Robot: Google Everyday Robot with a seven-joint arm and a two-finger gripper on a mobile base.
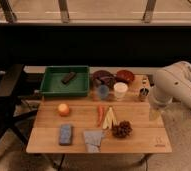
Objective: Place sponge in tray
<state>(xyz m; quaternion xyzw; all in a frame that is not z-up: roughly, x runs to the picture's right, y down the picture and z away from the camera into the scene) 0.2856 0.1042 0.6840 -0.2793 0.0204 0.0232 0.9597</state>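
Dim, warm light lies on my worktop [144,139] (a black band sits behind it); my gripper [154,112] hangs shaded over its right edge.

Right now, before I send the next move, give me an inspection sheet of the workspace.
Surface: light wooden table.
Job's things: small flat blue-grey sponge lies front left on the table, outside the large green plastic tray; tray holds a dark rectangular block.
Clutter: grey-blue cloth, round orange object, carrot, dark red bowls, blue cup, white cup.
Grippers: gripper over the table's right edge, open, empty, far from the sponge.
Cables: nothing seen.
Surroundings: black chair at left.
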